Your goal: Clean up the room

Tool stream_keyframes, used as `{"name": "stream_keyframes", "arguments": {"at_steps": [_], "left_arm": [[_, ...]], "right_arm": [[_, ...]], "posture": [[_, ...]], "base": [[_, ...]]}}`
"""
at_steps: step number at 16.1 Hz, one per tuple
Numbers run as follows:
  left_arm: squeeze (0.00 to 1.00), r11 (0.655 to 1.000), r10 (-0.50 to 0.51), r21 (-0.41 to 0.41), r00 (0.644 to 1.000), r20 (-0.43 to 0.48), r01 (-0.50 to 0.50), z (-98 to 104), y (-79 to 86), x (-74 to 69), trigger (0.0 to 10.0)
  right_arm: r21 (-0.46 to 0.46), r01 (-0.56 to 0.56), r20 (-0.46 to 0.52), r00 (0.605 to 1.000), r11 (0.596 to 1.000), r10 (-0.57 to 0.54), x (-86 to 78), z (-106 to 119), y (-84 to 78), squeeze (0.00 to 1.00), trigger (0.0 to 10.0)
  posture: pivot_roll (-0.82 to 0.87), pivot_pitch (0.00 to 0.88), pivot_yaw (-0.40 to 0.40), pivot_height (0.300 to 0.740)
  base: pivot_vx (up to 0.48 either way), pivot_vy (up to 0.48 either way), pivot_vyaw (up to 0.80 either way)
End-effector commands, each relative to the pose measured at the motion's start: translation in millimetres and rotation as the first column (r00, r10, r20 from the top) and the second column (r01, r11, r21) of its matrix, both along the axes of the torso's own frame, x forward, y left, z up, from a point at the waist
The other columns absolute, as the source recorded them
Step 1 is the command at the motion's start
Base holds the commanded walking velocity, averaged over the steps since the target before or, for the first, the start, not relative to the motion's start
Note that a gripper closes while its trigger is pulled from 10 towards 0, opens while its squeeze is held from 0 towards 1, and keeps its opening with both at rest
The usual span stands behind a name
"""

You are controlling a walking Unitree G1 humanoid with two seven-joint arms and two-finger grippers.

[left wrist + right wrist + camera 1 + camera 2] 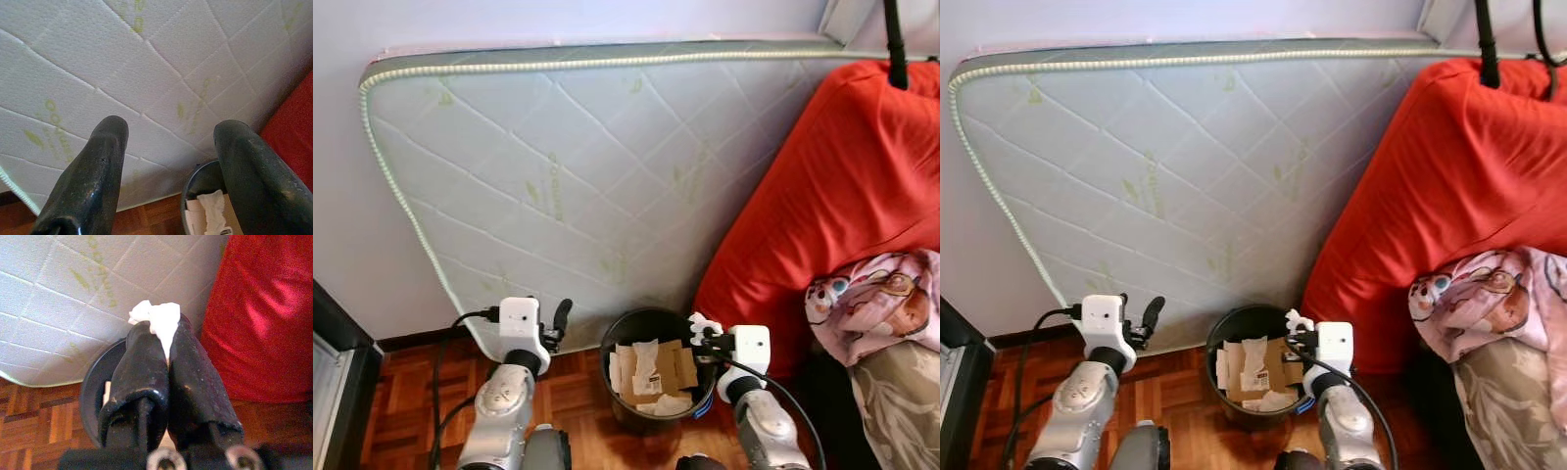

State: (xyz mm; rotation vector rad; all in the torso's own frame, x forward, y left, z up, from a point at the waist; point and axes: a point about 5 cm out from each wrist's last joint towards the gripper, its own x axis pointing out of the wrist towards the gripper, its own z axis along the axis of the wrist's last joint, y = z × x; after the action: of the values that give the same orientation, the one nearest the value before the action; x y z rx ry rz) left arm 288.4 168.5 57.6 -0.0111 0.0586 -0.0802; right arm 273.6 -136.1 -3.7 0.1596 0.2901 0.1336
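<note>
A black round waste bin (625, 333) stands on the wood floor against the mattress, holding cardboard pieces (668, 369) and crumpled white paper. My right gripper (704, 331) hovers at the bin's right rim, shut on a white tissue scrap (159, 319) that sticks out past its fingertips. My left gripper (558, 318) is raised to the left of the bin, open, with nothing between its fingers (93, 171). The bin's rim (195, 181) shows beside the left gripper.
A white quilted mattress (597, 176) leans on the wall behind the bin. A big red cushion (832, 215) stands to the right, with a pink patterned blanket (881, 304) below it. Dark furniture (337, 362) edges the far left. Parquet floor (578, 392) lies between my arms.
</note>
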Motion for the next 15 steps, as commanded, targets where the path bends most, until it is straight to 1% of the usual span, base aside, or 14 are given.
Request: {"name": "stream_keyframes", "arguments": {"at_steps": [1,5,10,15], "left_arm": [[0.00,1.000,-0.017,0.008,1.000,-0.005,0.018,1.1,-0.9,-1.1,10.0],[0.00,1.000,-0.005,0.020,1.000,-0.015,0.005,2.3,6.7,1.6,10.0],[0.00,1.000,-0.006,0.022,1.000,-0.021,0.007,2.9,7.4,1.9,10.0],[0.00,1.000,-0.007,0.024,1.000,-0.023,0.008,2.7,8.8,0.8,10.0]], "right_arm": [[0.000,0.010,-0.003,1.000,1.000,-0.010,0.5,-0.3,0.4,0.00,10.0],[-0.004,0.013,-0.017,1.000,1.000,-0.014,-0.5,-2.3,-0.9,0.00,10.0],[-0.010,0.013,-0.025,1.000,1.000,-0.013,-0.9,-3.1,-0.8,0.00,10.0],[-0.017,-0.007,-0.036,0.999,1.000,0.006,-2.9,-5.4,5.0,0.00,10.0]], "posture": [[0.05,0.081,-0.047,0.647],[0.05,0.095,-0.037,0.647],[0.05,0.104,-0.037,0.647],[0.05,0.099,-0.034,0.647]], "base": [[0.000,0.000,0.00],[0.000,0.000,0.00],[0.000,0.000,0.00],[0.274,0.000,0.00]]}}
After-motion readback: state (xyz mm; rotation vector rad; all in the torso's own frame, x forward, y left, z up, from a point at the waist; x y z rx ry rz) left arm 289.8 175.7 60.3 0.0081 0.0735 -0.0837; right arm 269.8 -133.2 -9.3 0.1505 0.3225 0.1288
